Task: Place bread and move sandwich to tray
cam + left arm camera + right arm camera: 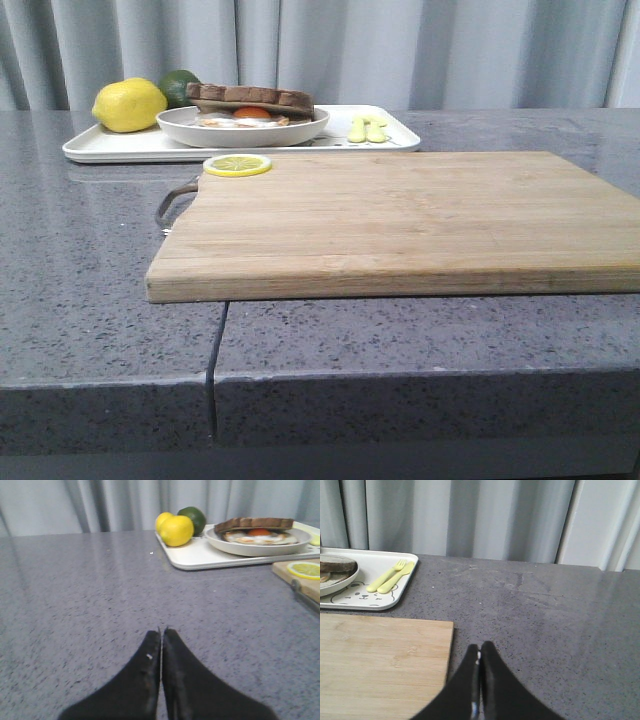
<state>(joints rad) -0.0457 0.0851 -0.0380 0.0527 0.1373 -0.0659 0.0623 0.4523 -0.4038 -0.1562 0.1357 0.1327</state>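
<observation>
The sandwich point(250, 103), a brown-crusted bread slice lying over a fried egg with orange yolk, sits in a round white plate point(243, 131) on the white tray point(120, 148) at the back left. It also shows in the left wrist view point(256, 529), and its edge shows in the right wrist view point(335, 566). My left gripper point(161, 631) is shut and empty over bare counter, well short of the tray point(192, 557). My right gripper point(480, 646) is shut and empty just past the cutting board's corner. Neither gripper shows in the front view.
A bamboo cutting board point(400, 220) with a lemon slice point(237, 165) on its far left corner fills the middle. A lemon point(129, 105) and a lime point(178, 84) stand on the tray's left end. Yellow cutlery point(367, 129) lies on its right end. A curtain hangs behind.
</observation>
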